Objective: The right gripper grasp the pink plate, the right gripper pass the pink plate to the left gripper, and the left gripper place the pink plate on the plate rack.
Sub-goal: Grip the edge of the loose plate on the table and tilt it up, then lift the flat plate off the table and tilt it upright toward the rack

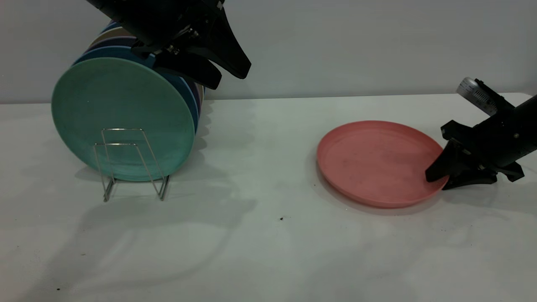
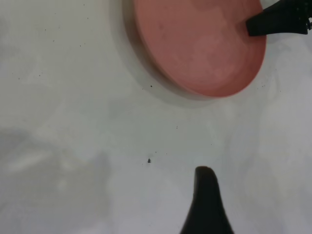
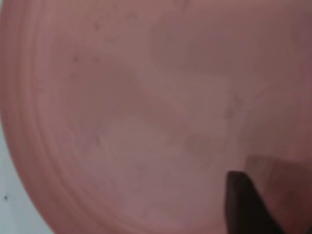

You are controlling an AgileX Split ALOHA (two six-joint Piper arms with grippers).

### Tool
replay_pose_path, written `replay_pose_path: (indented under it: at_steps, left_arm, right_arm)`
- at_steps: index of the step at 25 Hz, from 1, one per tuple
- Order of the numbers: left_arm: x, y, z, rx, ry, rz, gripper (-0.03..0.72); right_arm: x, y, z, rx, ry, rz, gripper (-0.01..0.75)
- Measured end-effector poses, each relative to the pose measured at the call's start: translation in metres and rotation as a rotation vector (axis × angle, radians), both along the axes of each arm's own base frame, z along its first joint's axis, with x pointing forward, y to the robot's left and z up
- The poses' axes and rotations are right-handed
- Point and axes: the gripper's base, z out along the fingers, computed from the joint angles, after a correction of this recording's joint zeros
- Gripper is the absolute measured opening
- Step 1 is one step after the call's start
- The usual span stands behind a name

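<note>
The pink plate (image 1: 379,161) lies flat on the white desk (image 1: 268,251), well apart from the plate rack (image 1: 132,163), so by my reading the task is only at its first step. The right gripper (image 1: 438,179) is low at the plate's rim on the side away from the rack, with its jaws straddling that edge: one tip rests over the inner surface and the other sits low beside the rim outside. Whether they are already clamped on the plate or only closing around it I cannot tell, since the plate shows no lift from the desk. The right wrist view is filled with the plate's pink surface, with one dark jaw tip over it. The left gripper (image 1: 228,71) hangs high above the desk near the rack, its jaws apart and holding nothing, looking down toward the plate. The rack already carries a teal-green plate (image 1: 121,117) upright at the front, with blue plates (image 1: 184,90) stacked behind it. Still to come, as I judge it: lifting the pink plate, the handover to the left gripper, and setting it into the rack
</note>
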Motion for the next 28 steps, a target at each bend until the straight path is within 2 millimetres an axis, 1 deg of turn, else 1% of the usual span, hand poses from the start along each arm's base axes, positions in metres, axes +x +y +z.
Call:
replay_pose_path:
  at_steps: [1, 3, 5, 8, 10, 17, 20, 22, 26, 28]
  left_arm:
    - [0.000, 0.000, 0.000, 0.000, -0.002, 0.002, 0.576]
    - [0.001, 0.000, 0.000, 0.003, -0.011, 0.011, 0.576]
    - [0.004, 0.001, 0.000, 0.008, -0.035, 0.035, 0.576]
    - [0.008, 0.001, -0.001, -0.005, -0.030, 0.089, 0.576]
    - [0.008, 0.001, -0.002, -0.009, -0.019, 0.101, 0.576]
    - [0.009, 0.001, -0.005, -0.009, -0.010, 0.108, 0.576]
    - [0.010, 0.001, -0.010, -0.004, -0.004, 0.113, 0.576]
    - [0.011, 0.001, -0.014, 0.000, 0.005, 0.114, 0.576]
    - [0.013, 0.000, -0.025, 0.001, 0.030, 0.122, 0.576]
    - [0.014, -0.001, -0.031, -0.008, 0.048, 0.133, 0.576]
  right_arm:
    - [0.000, 0.000, 0.000, -0.003, -0.005, 0.003, 0.138]
    - [0.001, 0.000, 0.000, -0.004, -0.016, 0.010, 0.048]
    - [0.000, 0.001, 0.001, 0.009, -0.024, 0.029, 0.018]
    - [-0.002, 0.008, 0.005, 0.080, -0.032, 0.076, 0.017]
    - [-0.003, 0.017, 0.008, 0.136, -0.035, 0.114, 0.017]
    - [-0.009, 0.062, 0.016, 0.246, -0.057, 0.272, 0.017]
    - [-0.009, 0.076, 0.021, 0.316, -0.087, 0.291, 0.017]
    - [-0.007, 0.082, 0.026, 0.347, -0.115, 0.291, 0.017]
    - [-0.005, 0.092, 0.040, 0.368, -0.176, 0.309, 0.017]
    - [-0.005, 0.100, 0.047, 0.373, -0.201, 0.330, 0.017]
